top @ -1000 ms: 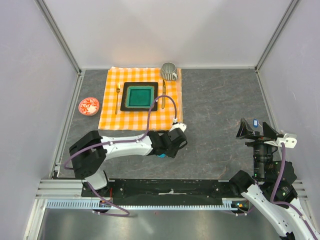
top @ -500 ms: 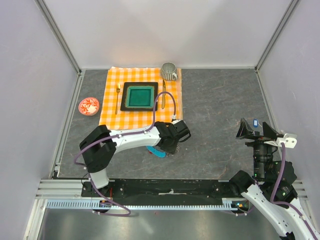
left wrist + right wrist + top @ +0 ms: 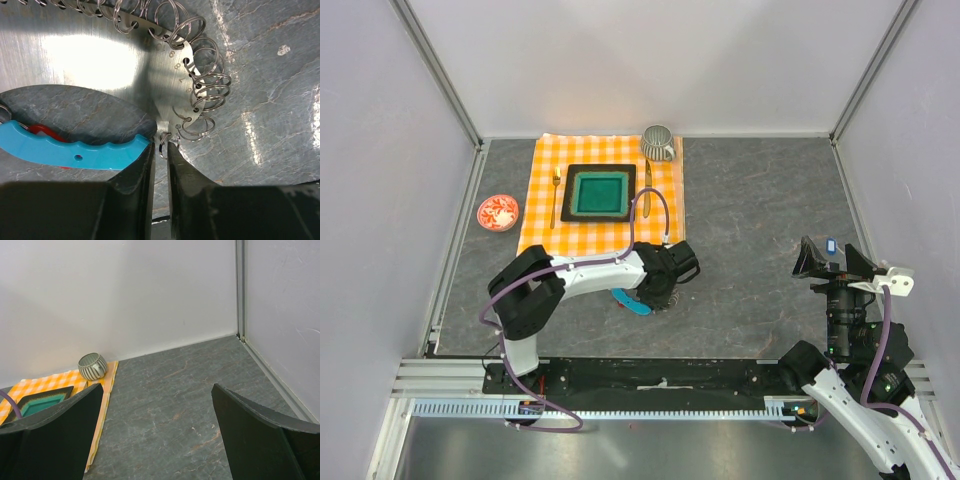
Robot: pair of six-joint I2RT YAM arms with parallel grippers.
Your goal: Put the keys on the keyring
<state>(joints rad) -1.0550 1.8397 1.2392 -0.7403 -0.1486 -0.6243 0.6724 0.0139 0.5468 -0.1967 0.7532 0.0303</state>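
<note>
Left wrist view, Mara: what is the left end effector (image 3: 161, 142) doing?

Its jaws are standing almost shut, Tom, with only a slit between them. They are nipping, as far as I can judge, one small split ring (image 3: 168, 141) at the end of the keyring (image 3: 170, 85). I am not managing to see how firm that hold is.

And the keyring itself?

It is lying flat on the table (image 3: 750, 200), curving away from the fingertips, with a row of small wire rings hanging along its outer edge. The keyring's blue handle (image 3: 75, 150) is lying just left of the fingers, touching the left one, and the red-tagged key (image 3: 42, 132) is peeking out from under it. No key is looking threaded onto anything yet.

So which step are we watching?

I am reading it as securing the ring, ahead of any threading. Next, something is going to have to bring a key to that ring and work it through the coil. That is calling for a steady hold here and a second end effector.

Is the right end effector (image 3: 157, 390) helping?

No. It is hanging wide open and holding nothing, well apart on the right side of the table.
</note>
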